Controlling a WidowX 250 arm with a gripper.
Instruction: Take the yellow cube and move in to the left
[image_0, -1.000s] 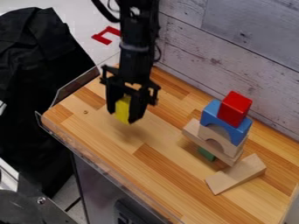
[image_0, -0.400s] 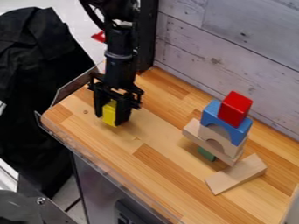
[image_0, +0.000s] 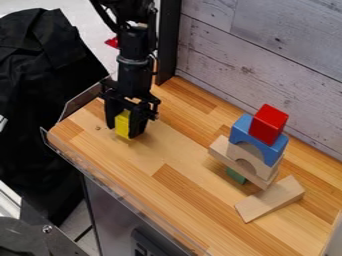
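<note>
Rumpled black cloth (image_0: 47, 95) drapes at nine o'clock; inward from it, the gripper (image_0: 128, 126) has shifted towards nine o'clock since the first frame, its jaws pinching the yellow cube (image_0: 122, 124), a bright, flat-sided face showing between them, over the striped wooden worktop (image_0: 140, 160); towards three o'clock, a glossy red block (image_0: 268, 124) tops a blue arch (image_0: 243, 131), with a pale wooden block (image_0: 270, 199) between four and five

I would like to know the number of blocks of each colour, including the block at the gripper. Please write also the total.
Yellow block: 1
Red block: 1
Blue block: 1
Green block: 1
Plain wood blocks: 3
Total: 7
</note>
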